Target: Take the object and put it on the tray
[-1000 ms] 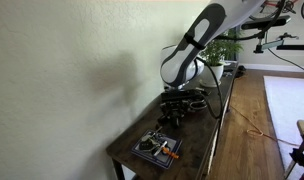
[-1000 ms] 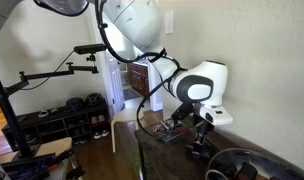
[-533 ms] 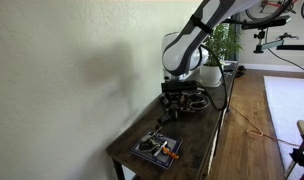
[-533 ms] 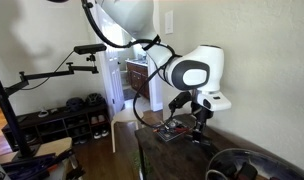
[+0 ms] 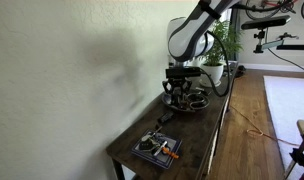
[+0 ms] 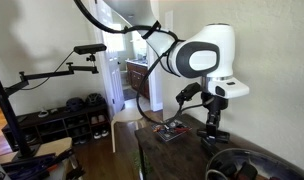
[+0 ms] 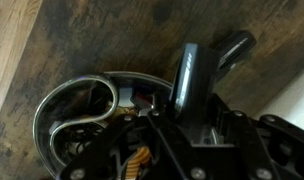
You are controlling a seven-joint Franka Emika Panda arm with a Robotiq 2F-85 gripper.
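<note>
My gripper (image 5: 178, 93) hangs above a round bowl (image 5: 190, 101) at the far end of the dark wooden table. It also shows in an exterior view (image 6: 209, 128). In the wrist view the jaws (image 7: 182, 125) are shut on a long, glossy black object (image 7: 190, 75) with a curved end, which stands out between the fingers over the bowl (image 7: 62, 110). The tray (image 5: 157, 148) lies at the near end of the table with an orange item on it. It shows behind the gripper in an exterior view (image 6: 174, 131).
The table (image 5: 192, 135) runs along a beige wall. A potted plant (image 5: 224, 45) stands beyond the bowl. A black cable hangs from the arm, and an orange cable lies on the floor beside the table. A shoe rack (image 6: 62, 120) and a camera arm (image 6: 52, 75) stand across the room.
The arm has risen and straightened over the bowl, lifting the gripper with the black object in it. The tray has not moved.
</note>
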